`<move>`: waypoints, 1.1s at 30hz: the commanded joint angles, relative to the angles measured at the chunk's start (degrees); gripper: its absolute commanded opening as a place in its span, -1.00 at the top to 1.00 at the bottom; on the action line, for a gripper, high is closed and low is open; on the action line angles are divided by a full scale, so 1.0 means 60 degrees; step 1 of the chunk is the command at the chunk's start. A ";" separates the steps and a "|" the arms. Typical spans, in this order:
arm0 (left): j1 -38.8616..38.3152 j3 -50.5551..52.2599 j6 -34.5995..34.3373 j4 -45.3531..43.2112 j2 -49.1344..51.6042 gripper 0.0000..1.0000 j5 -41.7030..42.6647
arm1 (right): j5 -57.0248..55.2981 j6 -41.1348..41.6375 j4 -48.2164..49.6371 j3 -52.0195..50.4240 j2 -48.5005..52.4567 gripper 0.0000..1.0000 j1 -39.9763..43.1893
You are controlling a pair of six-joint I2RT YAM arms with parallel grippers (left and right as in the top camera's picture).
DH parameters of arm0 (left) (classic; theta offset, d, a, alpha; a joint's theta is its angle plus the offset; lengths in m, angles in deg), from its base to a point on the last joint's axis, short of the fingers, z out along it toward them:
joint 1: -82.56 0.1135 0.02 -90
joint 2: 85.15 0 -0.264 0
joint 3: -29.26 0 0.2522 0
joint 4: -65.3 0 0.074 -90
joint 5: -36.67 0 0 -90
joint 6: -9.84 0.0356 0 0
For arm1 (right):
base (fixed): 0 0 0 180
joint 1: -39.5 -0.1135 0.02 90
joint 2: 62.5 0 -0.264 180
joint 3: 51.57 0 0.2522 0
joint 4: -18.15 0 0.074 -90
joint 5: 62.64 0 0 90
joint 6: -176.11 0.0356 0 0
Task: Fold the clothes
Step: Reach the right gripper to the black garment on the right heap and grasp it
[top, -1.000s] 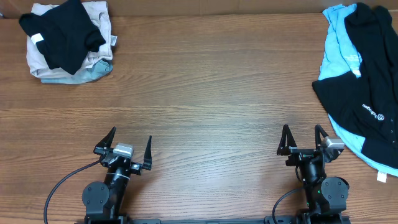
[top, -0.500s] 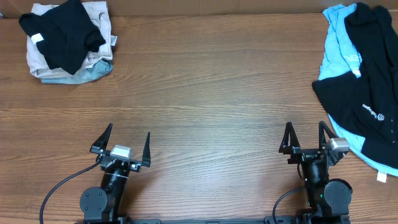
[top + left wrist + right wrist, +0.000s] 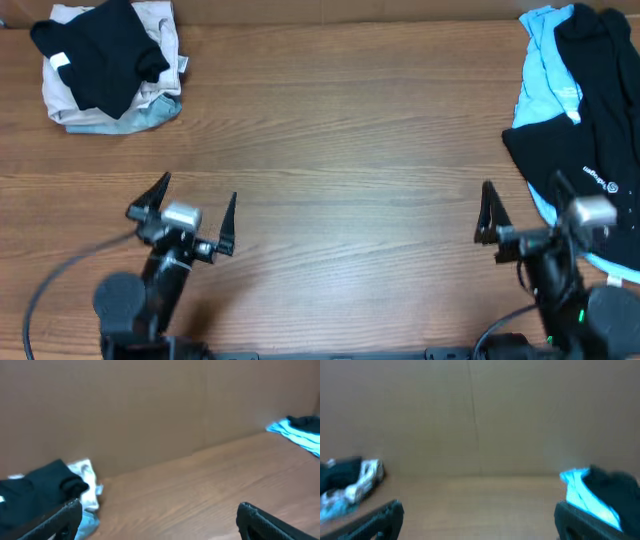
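Brown worktop (image 3: 350, 120), black T-shirt (image 3: 590, 150) heaped at its right edge; my left tool (image 3: 196, 190) and right tool (image 3: 524, 190) spread, empty, so I'd reach and grab next.

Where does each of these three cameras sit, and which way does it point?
Overhead: above the table, looking straight down; shows both arms, left gripper and right gripper open.
Left wrist: on the left arm, facing across the table to the back wall; its fingers at bottom corners.
Right wrist: same on the right arm.
Shared: clothes pile at left, light blue T-shirt at right.
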 commanded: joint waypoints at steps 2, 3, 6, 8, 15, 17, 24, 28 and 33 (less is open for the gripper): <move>0.0095 -0.3187 0.0324 0.1898 0.3042 -1.00 0.0725 | 0.0470 -0.0193 -0.1734 0.2983 0.3268 -1.00 0.0036; 0.0095 -0.3759 0.0350 0.2368 0.3628 -1.00 0.0725 | 0.0561 -0.0193 -0.2109 0.3464 0.3843 -1.00 0.0036; 0.0095 -0.5264 0.0656 0.3668 0.5180 -0.99 0.0721 | 0.0594 -0.0193 -0.3260 0.4889 0.5676 -1.00 0.0033; 0.0095 -0.6091 0.0816 0.4462 0.6073 -1.00 0.0707 | 0.0616 -0.0193 -0.3814 0.5643 0.6732 -1.00 0.0033; 0.0095 -0.7402 0.0816 0.5391 0.8641 -0.99 0.0739 | 0.0947 0.0022 -0.3716 0.6524 0.9664 -1.00 0.0033; 0.0095 -0.7399 0.0809 0.5359 0.9205 -1.00 0.0750 | 0.0922 0.0018 -0.3432 0.6524 1.0280 -1.00 0.0040; 0.0091 -0.7399 0.0189 0.5147 1.0965 -1.00 0.0754 | -0.1410 0.1865 -0.2452 0.6517 1.2269 -0.99 0.0743; 0.0091 -0.7399 0.0120 0.4994 1.1635 -0.99 0.0750 | -0.1577 0.1963 -0.1949 0.6517 1.3537 -0.93 0.1224; 0.0091 -0.7399 0.0127 0.4816 1.2145 -1.00 0.0743 | -0.2630 0.1963 -0.1796 0.6517 1.5030 -0.75 0.1566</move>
